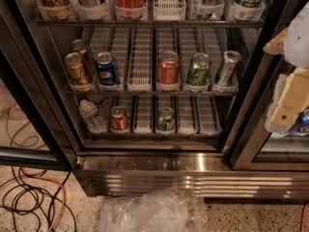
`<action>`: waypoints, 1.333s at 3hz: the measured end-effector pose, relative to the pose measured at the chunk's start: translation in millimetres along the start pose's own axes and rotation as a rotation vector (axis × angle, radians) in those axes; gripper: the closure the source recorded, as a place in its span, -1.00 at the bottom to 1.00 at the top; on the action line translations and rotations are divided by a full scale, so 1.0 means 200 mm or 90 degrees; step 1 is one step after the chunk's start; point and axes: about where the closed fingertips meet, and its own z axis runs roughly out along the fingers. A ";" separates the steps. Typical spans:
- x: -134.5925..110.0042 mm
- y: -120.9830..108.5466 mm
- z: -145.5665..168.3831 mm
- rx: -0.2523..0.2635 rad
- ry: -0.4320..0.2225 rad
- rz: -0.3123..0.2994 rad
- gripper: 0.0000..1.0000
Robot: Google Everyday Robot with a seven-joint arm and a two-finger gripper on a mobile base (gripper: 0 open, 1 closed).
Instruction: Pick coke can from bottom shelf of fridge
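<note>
The coke can (119, 119) stands upright on the bottom shelf (145, 132) of the fridge (193, 175), in a white lane left of centre. A clear water bottle (89, 116) stands to its left and a green can (165, 120) to its right. My gripper (279, 81) is at the right edge of the view, in front of the right door frame. It is far right of the coke can and higher than it. Its cream fingers (288, 103) stand apart with nothing between them.
The middle rack holds a brown can (78, 70), a Pepsi can (106, 69), a second red can (169, 67), a green can (198, 70) and a silver can (228, 67). A crumpled plastic bag (149, 211) and cables (29, 197) lie on the floor.
</note>
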 end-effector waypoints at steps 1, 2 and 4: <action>0.00 0.00 0.00 0.000 0.000 0.000 -1.00; 0.02 0.04 0.04 0.011 -0.029 0.020 -1.00; -0.16 0.43 0.39 -0.023 -0.196 0.137 -1.00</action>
